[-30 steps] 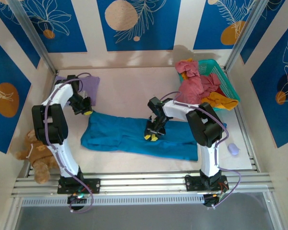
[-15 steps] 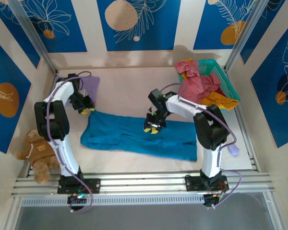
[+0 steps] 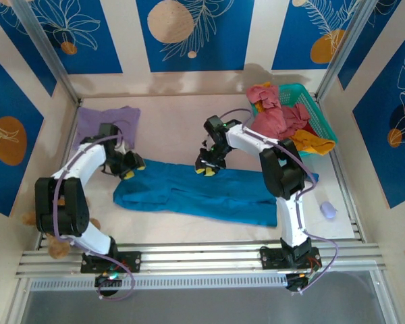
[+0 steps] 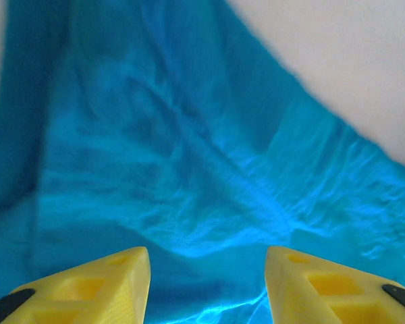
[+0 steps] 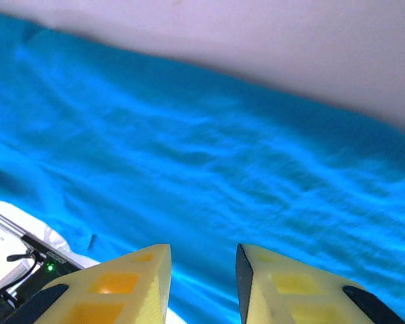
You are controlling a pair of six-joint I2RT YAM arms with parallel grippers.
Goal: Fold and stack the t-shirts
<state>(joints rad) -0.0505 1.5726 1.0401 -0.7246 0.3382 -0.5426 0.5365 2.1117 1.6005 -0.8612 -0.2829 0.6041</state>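
Toward the near middle of the tabletop (image 3: 175,125), the teal t-shirt (image 3: 189,197) is lying spread flat. Over its far edge the left claw (image 3: 130,167), at the left corner, and the right claw (image 3: 204,169), midway, are hanging open. A fold is probably starting; next both must pinch that edge.

The left gripper (image 3: 130,169) moved a little at the teal t-shirt's left corner; the right gripper (image 3: 204,169) shifted toward the far edge.

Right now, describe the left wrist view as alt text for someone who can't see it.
A wrinkled teal-blue t-shirt lies spread on a pale table, bare at upper right. The left hand, yellow fingers apart, sits at the bottom edge.
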